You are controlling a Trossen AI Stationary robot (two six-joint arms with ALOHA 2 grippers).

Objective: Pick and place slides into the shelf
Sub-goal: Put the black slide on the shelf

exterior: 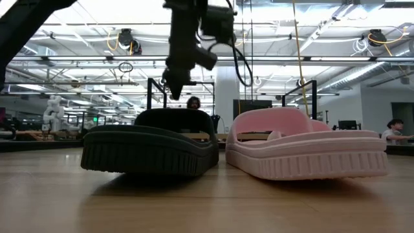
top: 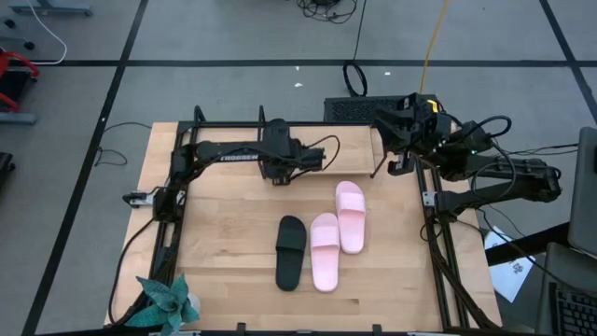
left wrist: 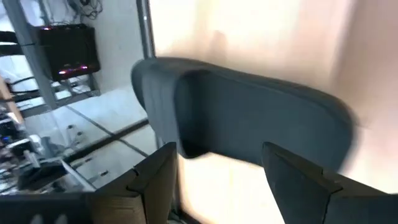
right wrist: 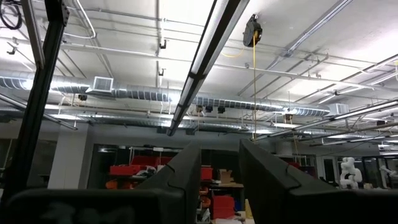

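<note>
The left pincer (top: 276, 174) hangs over the far middle of the tabletop (top: 224, 280), its arm reaching in from the left side. In the left wrist view the pincer (left wrist: 217, 180) stands wide, with a clear gap between its two dark fingers (left wrist: 155, 180). Whether the tips touch anything cannot be told. The right pincer (top: 399, 149) waits at the far right corner, well apart from the left one. Its fingers (right wrist: 186, 171) point up at the ceiling with only a narrow gap between them, holding nothing.

The tabletop spreads out below and on the near side of the left pincer. Straight ahead of that pincer's fingers is the pale wood of the shelf (left wrist: 280, 43), with a thin upright (left wrist: 145, 31) at its edge.

One black slide (left wrist: 249, 118) lies on that pale wood, just beyond the left pincer's fingertips and centred on the gap between them. The other three slides lie on the tabletop, on the near side of the left pincer and to its right. A pink slide (top: 351, 216) is the farthest to the right. A second pink slide (top: 325, 251) is just beside the first and nearer the front edge. The second black slide (top: 290, 252) lies just left of that one, almost directly in front of the left pincer. In the low view this black slide (exterior: 149, 149) and a pink slide (exterior: 304, 152) sit side by side, with the left pincer (exterior: 173, 83) hanging above and behind the black one.

A small potted plant (top: 168, 303) stands at the near left corner, far from both pincers.
</note>
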